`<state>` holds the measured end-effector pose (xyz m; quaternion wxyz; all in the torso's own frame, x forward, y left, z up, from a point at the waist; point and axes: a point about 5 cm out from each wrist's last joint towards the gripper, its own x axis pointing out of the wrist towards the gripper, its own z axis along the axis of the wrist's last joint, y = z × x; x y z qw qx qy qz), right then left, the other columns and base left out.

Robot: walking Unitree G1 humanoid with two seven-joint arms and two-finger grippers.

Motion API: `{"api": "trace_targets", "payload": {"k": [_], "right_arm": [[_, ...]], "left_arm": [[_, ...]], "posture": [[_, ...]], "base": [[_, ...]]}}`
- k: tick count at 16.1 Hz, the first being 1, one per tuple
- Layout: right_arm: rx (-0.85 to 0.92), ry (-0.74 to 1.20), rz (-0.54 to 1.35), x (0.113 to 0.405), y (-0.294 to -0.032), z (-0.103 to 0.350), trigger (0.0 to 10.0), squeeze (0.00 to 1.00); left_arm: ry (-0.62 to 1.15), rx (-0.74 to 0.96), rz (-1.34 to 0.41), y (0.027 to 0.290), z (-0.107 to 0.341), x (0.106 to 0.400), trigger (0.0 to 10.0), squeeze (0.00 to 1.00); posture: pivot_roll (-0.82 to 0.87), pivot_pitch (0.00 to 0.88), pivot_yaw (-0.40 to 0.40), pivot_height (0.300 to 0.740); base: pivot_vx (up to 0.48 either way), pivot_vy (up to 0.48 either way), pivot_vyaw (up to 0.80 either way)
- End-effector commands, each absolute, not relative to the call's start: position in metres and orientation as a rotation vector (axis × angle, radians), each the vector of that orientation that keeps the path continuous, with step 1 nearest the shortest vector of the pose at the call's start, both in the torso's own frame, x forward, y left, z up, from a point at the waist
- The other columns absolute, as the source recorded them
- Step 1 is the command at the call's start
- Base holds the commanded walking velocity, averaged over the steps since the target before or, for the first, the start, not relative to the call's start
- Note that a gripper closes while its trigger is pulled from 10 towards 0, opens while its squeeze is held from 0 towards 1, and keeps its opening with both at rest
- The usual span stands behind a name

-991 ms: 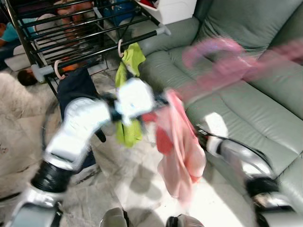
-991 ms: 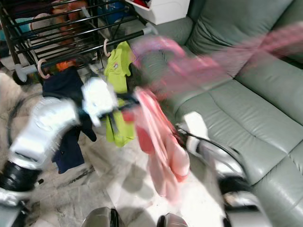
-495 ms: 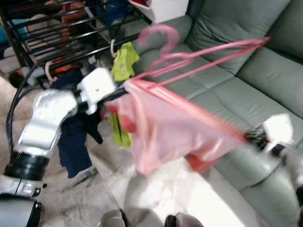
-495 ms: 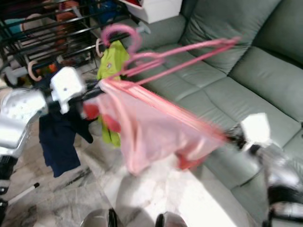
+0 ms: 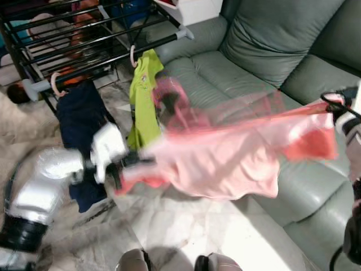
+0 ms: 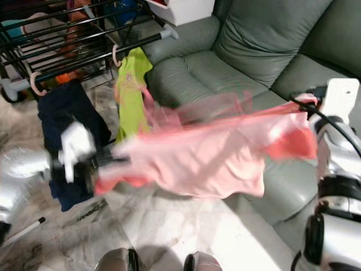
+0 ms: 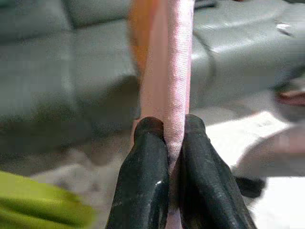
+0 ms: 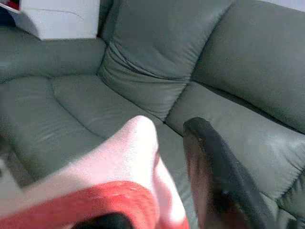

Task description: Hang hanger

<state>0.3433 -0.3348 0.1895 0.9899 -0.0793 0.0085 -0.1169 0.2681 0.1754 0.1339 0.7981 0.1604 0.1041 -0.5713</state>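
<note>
Head pair: I look forward and down; both share sofa and rack.
Wrists: close, along fingers.

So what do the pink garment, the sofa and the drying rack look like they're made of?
Pink garment: thin woven fabric, probably cotton; the weave shows where the left gripper pinches it. Sofa: grey-green leather or faux leather, smooth with a soft sheen and creased cushions. Drying rack: black tubes, likely painted metal, with pale end caps that look plastic.
</note>
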Motion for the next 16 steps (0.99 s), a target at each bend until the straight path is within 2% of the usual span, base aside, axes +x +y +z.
{"api": "trace_targets", "payload": {"k": [1, 3, 5, 7, 9, 12, 15, 16], "right_arm": [[-0.161, 0.003, -0.251, 0.346, -0.335, 0.193, 0.0, 0.00], [-0.161, 0.004, -0.234, 0.349, -0.329, 0.193, 0.0, 0.00], [-0.170, 0.005, -0.212, 0.351, -0.325, 0.191, 0.0, 0.00], [-0.160, 0.009, -0.184, 0.352, -0.320, 0.188, 0.0, 0.00], [-0.155, 0.000, -0.145, 0.355, -0.311, 0.188, 0.0, 0.00], [-0.151, -0.011, -0.105, 0.359, -0.302, 0.189, 0.0, 0.00], [-0.138, -0.058, -0.055, 0.370, -0.281, 0.198, 0.0, 0.00], [-0.165, -0.081, 0.003, 0.375, -0.265, 0.202, 0.0, 0.00]], "left_arm": [[0.247, 0.391, -1.252, 0.179, 0.132, 0.267, 0.0, 0.00], [0.303, 0.425, -1.299, 0.177, 0.121, 0.264, 0.0, 0.00], [0.299, 0.442, -1.262, 0.174, 0.117, 0.271, 0.0, 0.00], [0.346, 0.603, -1.127, 0.180, 0.103, 0.287, 0.0, 0.00], [0.343, 0.593, -0.988, 0.183, 0.099, 0.302, 0.0, 0.00], [0.373, 0.628, -0.926, 0.184, 0.087, 0.306, 0.0, 0.00], [0.415, 0.642, -0.853, 0.182, 0.071, 0.308, 0.0, 0.00], [0.381, 0.601, -0.841, 0.173, 0.071, 0.311, 0.0, 0.00]], "posture": [[-0.03, 0.046, -0.040, 0.740], [-0.04, 0.048, -0.043, 0.740], [-0.04, 0.048, -0.043, 0.740], [-0.06, 0.049, -0.038, 0.740], [-0.06, 0.055, -0.035, 0.740], [-0.06, 0.055, -0.033, 0.740], [-0.06, 0.053, -0.030, 0.740], [-0.06, 0.053, -0.030, 0.740]], "base": [[0.000, 0.000, 0.00], [0.000, 0.000, 0.00], [0.000, 0.000, 0.00], [0.000, 0.000, 0.00], [0.000, 0.000, 0.00], [0.000, 0.000, 0.00], [0.000, 0.000, 0.00], [0.000, 0.000, 0.00]]}}
